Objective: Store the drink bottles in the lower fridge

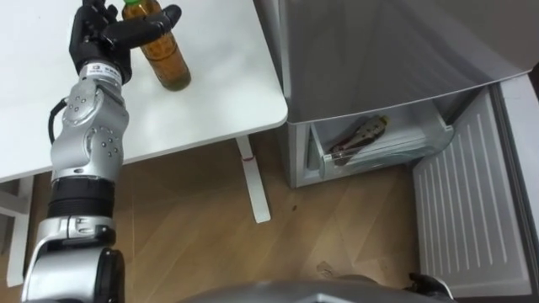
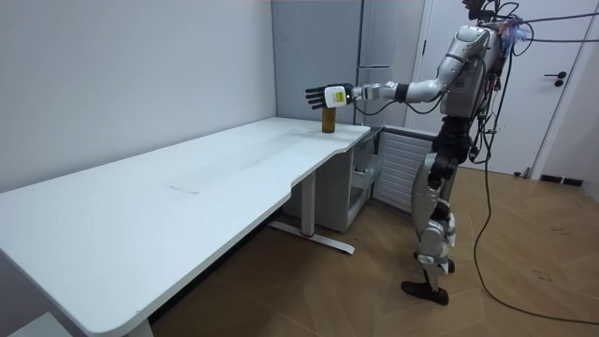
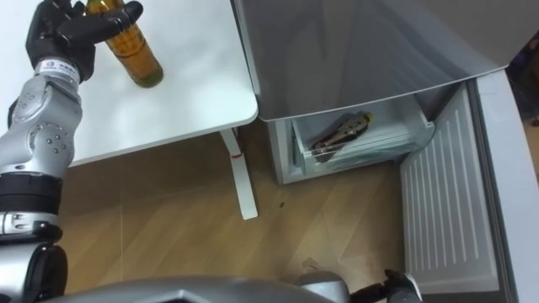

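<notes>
An amber drink bottle (image 1: 166,61) with a green cap stands upright near the white table's (image 1: 219,93) right corner. My left hand (image 1: 103,35) is stretched out to it with straight, spread fingers, and the thumb lies across the bottle's neck; in the room view the left hand (image 2: 329,95) hovers just beside the bottle (image 2: 328,120). The lower fridge compartment (image 1: 379,143) is open, and another bottle (image 1: 360,135) lies on its side inside. My right hand (image 3: 400,290) hangs low at my side, with little of it showing.
The fridge's lower door (image 1: 472,202) is swung open to my right, ribbed side facing left. A white table leg (image 1: 253,181) stands on the wooden floor between table and fridge. I stand at the table's end, facing the fridge (image 2: 374,56).
</notes>
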### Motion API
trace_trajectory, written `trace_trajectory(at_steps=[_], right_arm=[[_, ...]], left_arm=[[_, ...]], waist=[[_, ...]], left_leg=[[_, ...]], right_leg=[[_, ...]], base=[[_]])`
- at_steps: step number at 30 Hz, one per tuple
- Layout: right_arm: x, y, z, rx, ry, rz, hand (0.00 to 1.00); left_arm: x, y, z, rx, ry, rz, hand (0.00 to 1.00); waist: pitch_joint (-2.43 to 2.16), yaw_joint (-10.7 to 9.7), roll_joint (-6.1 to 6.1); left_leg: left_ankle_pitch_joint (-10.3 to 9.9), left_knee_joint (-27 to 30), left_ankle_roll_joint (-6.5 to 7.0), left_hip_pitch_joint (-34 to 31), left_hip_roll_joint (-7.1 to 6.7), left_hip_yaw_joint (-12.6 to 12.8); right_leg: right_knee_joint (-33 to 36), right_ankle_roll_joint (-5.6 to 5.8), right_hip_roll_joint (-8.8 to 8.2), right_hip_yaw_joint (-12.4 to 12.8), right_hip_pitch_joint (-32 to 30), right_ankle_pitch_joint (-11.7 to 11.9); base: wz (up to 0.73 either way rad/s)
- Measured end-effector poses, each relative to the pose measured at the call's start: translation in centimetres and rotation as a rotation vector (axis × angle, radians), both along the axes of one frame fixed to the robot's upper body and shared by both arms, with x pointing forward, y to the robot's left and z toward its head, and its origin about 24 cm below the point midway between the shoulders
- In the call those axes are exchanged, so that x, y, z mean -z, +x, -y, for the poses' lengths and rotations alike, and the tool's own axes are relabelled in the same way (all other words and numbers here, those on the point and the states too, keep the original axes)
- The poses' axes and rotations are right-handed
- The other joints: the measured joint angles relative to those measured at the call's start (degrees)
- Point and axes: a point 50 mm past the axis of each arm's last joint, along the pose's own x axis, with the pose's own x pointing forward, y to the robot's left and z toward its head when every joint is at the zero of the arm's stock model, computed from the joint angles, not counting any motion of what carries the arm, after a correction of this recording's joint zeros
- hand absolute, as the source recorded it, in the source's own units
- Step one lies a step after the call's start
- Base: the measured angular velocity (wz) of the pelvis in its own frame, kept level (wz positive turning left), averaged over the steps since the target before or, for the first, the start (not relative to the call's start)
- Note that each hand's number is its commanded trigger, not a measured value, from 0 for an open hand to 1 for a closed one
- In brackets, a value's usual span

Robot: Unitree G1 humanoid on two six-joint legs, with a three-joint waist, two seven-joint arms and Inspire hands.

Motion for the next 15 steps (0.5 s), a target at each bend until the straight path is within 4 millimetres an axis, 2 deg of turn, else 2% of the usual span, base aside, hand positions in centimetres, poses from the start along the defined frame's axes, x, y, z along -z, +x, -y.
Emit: trace_trajectory(at_steps=[1,2,3,4,5,15], right_arm=[[-0.01,0.00,0.03,0.000,-0.001,0.000,0.00],[-0.01,-0.01,0.04,0.000,-0.001,-0.001,0.00],[-0.01,-0.02,0.04,0.000,-0.001,-0.001,0.00],[-0.01,-0.03,0.05,0.000,-0.001,-0.002,0.00],[-0.01,-0.04,0.05,0.000,-0.001,-0.002,0.00],[0.00,-0.07,0.07,0.000,0.000,-0.004,0.00]], left_arm=[[0.00,0.00,0.00,0.000,0.000,0.000,0.01],[0.00,0.00,0.00,0.000,0.000,0.000,0.44],[0.00,0.00,0.00,0.000,0.000,0.000,0.55],[0.00,0.00,0.00,0.000,0.000,0.000,0.83],[0.00,0.00,0.00,0.000,0.000,0.000,1.00],[0.05,0.00,-0.01,0.000,0.000,-0.002,1.00]], waist=[[0.01,0.0,0.06],[0.02,0.0,0.08],[0.02,0.0,0.08],[0.02,0.0,0.08],[0.02,-0.1,0.08],[0.02,-0.1,0.08]], left_leg=[[0.0,0.0,0.00,0.0,0.00,0.0],[0.0,0.0,0.00,0.0,0.00,0.0],[0.0,0.0,0.00,0.0,0.00,0.0],[0.0,0.0,0.00,0.0,0.00,0.0],[0.0,0.0,0.00,0.0,0.00,0.0],[0.0,0.0,0.00,-0.1,0.00,0.0]], right_leg=[[0.0,0.00,0.00,0.0,0.0,0.0],[0.0,0.00,0.00,0.0,0.0,0.0],[0.0,0.00,0.00,0.0,0.0,0.0],[0.0,0.00,0.00,0.0,0.0,0.0],[0.0,0.00,0.00,0.0,0.0,0.0],[0.0,0.00,0.00,0.0,-0.1,0.0]], base=[[0.00],[0.00],[0.00],[0.00],[0.00],[0.00]])
